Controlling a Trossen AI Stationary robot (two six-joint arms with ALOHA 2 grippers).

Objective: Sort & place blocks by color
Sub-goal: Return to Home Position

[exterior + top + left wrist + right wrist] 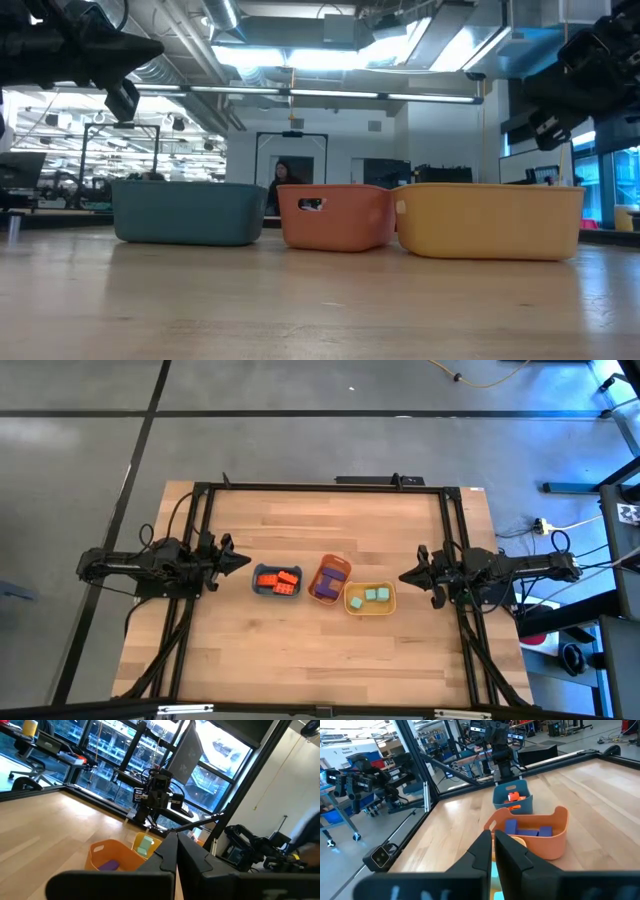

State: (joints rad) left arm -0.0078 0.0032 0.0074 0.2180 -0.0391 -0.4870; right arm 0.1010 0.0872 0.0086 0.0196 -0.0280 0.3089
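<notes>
The room is an open workshop with bare ceiling pipes and strip lights (330,60), glass walls and a grey floor (80,460) crossed by dark lines. Far behind the counter a person (283,182) stands by a doorway.

The counter (300,650) is pale wood planks, ringed by a black frame (320,487). Wide bare wood lies in front of and behind the trays, and also between each hand and the nearest tray.

The two arms lie level along the counter's middle line, one at each side edge. The left hand (243,560) points inward just short of the blue tray. Its fingers are closed to a thin slit with nothing between them. The right hand (404,576) points inward from the opposite side, apart from the yellow tray. Its fingers are likewise pressed together and empty.

Three rounded trays sit in a row at the centre. The blue tray (256,582) is toward the left arm, the orange tray (331,561) is in the middle at a slant, and the yellow tray (390,600) is toward the right arm, touching the orange one.

The orange-red blocks (280,580) lie in the blue tray, the purple blocks (327,585) in the orange tray and the mint green blocks (372,596) in the yellow tray.
</notes>
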